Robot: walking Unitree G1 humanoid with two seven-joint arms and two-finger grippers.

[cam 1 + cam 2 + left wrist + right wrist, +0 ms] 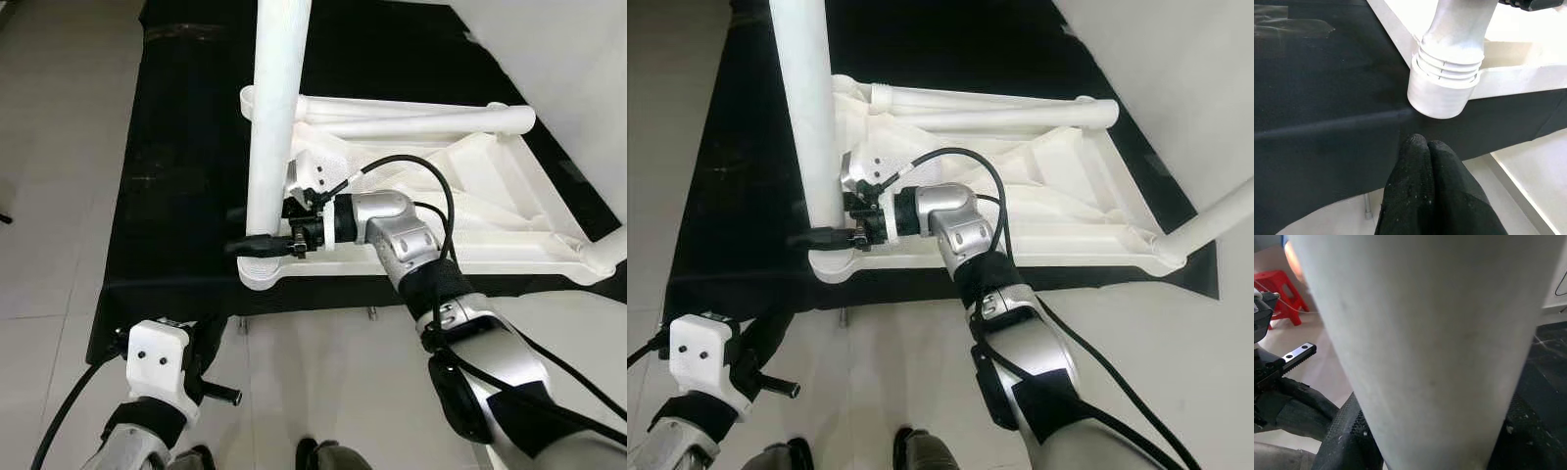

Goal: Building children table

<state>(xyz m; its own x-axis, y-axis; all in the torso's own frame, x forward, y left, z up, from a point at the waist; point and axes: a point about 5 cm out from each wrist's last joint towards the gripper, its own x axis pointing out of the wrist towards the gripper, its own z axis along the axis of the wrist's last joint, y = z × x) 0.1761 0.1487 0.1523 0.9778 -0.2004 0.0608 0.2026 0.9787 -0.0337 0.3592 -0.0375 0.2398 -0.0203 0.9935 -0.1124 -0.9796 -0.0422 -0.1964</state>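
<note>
White plastic tabletop (pixel 490 211) upside down on black surface, white leg (pixel 274 117) upright in corner socket

Both arms are silver metal with black joint bands and black padding. The right arm (pixel 470 333) carries a looping black cable to a white wrist block above its black-fingered right gripper (pixel 257 244). At seven o'clock, the left arm (pixel 132 436) ends in a white two-screw housing with a black cable; the left gripper (pixel 1425 152) has textured black fingers.

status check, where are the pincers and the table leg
Right pincer shut on upright white leg at corner socket of upturned tabletop. Left pincer shut, low, idle. Nothing in the way.
</note>
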